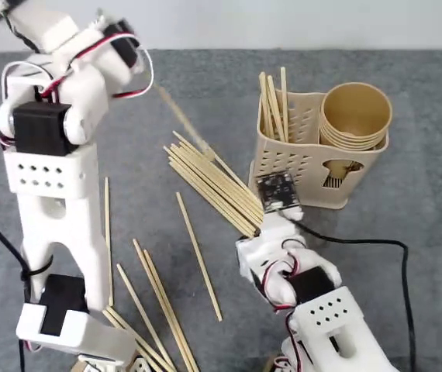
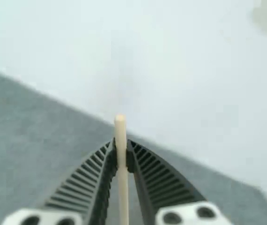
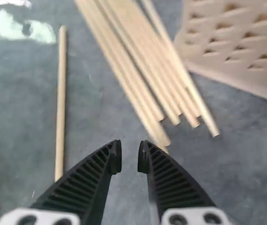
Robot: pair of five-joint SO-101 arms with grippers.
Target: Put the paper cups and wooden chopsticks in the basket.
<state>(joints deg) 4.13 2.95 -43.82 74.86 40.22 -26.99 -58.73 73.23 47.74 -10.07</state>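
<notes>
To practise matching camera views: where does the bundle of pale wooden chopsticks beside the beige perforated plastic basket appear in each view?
High view: bundle of pale wooden chopsticks at centre, beside the beige perforated plastic basket.
Right wrist view: bundle just beyond the open right claw.
Left wrist view: instead, one chopstick in the left claw.
Shared landmark: the basket.

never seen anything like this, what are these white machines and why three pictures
Two small robot arms at a grey table. One picture looks down from above; the other two come from a camera on each arm's wrist, showing its black gripper. The left gripper is shut on one chopstick, raised off the table. The right gripper is open, near a bundle of chopsticks beside the basket, which holds stacked paper cups and a few sticks. Other loose chopsticks lie on the table.
</notes>
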